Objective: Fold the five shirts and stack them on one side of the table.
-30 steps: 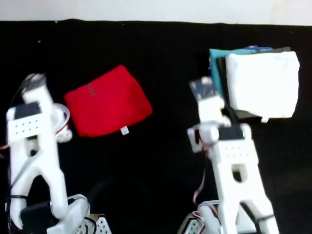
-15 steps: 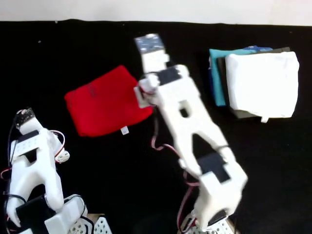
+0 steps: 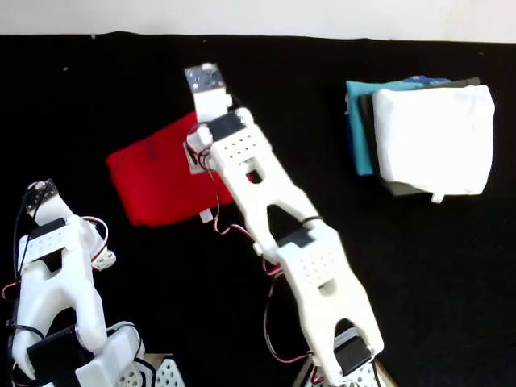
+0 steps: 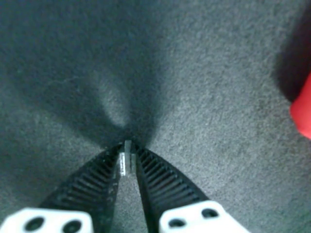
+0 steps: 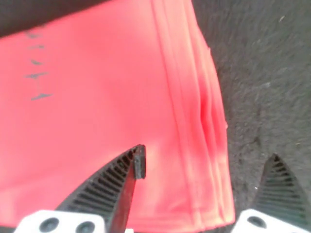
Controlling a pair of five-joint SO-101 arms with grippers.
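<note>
The black surface (image 3: pixel 97 72) is noted across the high view, bounded by a pale strip of wall (image 3: pixel 258 16) along the top of the frame. The red shirt (image 3: pixel 157 181), folded, is found left of centre, lying flat at a tilt. A small white tag (image 3: pixel 206 215) is seen at its lower edge. Its right part is covered by the right arm (image 3: pixel 266 201), which is stretched diagonally from the lower centre of the frame up to the upper left of centre. A stack (image 3: pixel 403 189) of folded shirts is located at the upper right, well apart from the red shirt. A white shirt (image 3: pixel 439 137) lies on top, a teal edge (image 3: pixel 359 133) shows at its left, and darker layers lie beneath. The layers cannot be counted with certainty, most of them being hidden by the white one.

The right hand (image 5: pixel 207 158) is seen spread wide with nothing held. One finger (image 5: pixel 112 189) is over the red cloth, the other over bare surface just past the folded edge. Contact with the cloth cannot be judged.

The left arm (image 3: pixel 52 274) is recorded at the lower left, cut off by the frame's bottom edge. The left hand (image 4: pixel 127 153) is pressed closed above bare surface, tips meeting and nothing between them. A corner of the red cloth is cut off at that view's border.
</note>
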